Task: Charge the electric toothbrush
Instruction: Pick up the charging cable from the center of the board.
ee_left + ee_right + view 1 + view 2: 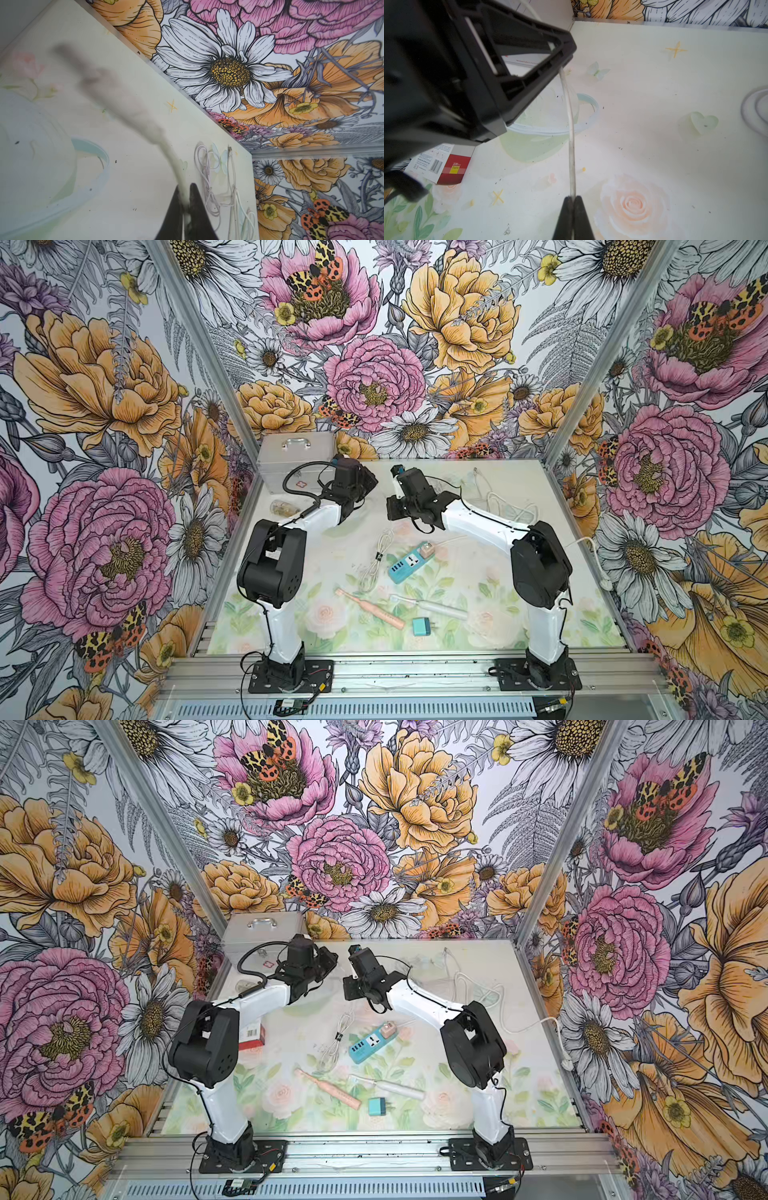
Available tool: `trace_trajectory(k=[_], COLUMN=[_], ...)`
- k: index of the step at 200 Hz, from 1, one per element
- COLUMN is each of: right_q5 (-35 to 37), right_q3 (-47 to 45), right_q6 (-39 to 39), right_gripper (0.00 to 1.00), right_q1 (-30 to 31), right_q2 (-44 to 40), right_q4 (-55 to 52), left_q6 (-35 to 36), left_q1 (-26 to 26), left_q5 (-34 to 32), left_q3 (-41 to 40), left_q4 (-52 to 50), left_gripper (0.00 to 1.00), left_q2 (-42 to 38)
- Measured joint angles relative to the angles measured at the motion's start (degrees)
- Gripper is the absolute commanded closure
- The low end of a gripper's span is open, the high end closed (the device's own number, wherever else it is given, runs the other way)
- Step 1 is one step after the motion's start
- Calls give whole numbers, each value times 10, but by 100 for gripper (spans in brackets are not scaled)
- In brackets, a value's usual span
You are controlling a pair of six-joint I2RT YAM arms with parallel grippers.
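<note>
End effectors pinch 1 cable near red box.

Front of the tabletop: we see the pink plastic electric toothbrush lying left of the white plastic electric toothbrush. The small teal cube charger plug lies just in front, between their handle ends.
Middle: the teal rectangular power strip lies behind both brushes, with the tied bundle of white cord just left of it.
Back left corner: the silver metal case, with the clear plastic bag in front of it.
Left side: we find the red-and-white cardboard box beneath the left arm.
Back right: loose white cords.
Above the rear middle: the thin white cable spans from the left gripper to the right gripper.
</note>
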Motion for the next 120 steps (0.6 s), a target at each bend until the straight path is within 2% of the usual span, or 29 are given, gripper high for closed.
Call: trace_trajectory(k=[18,39,65,84,120], right_q5=[-9,-21,-52,-95,-225], right_q3=[7,12,11,5,3], right_q6=[-3,-6,-12,-7,40], right_gripper=[100,79,66,63,56], right_q1=[0,-2,-14,-34,-117], right_q2=[3,2,-15,-58,-150], right_q4=[0,2,-2,-4,26], left_q6=[14,47,112,173,287], left_q1=[5,11,18,21,21], left_q5=[7,30,80,133,247], left_q3=[0,9,27,28,34], left_q4=[4,7,14,19,19], left_gripper=[100,100,100,100,100], left_q2=[1,0,-2,-16,-63])
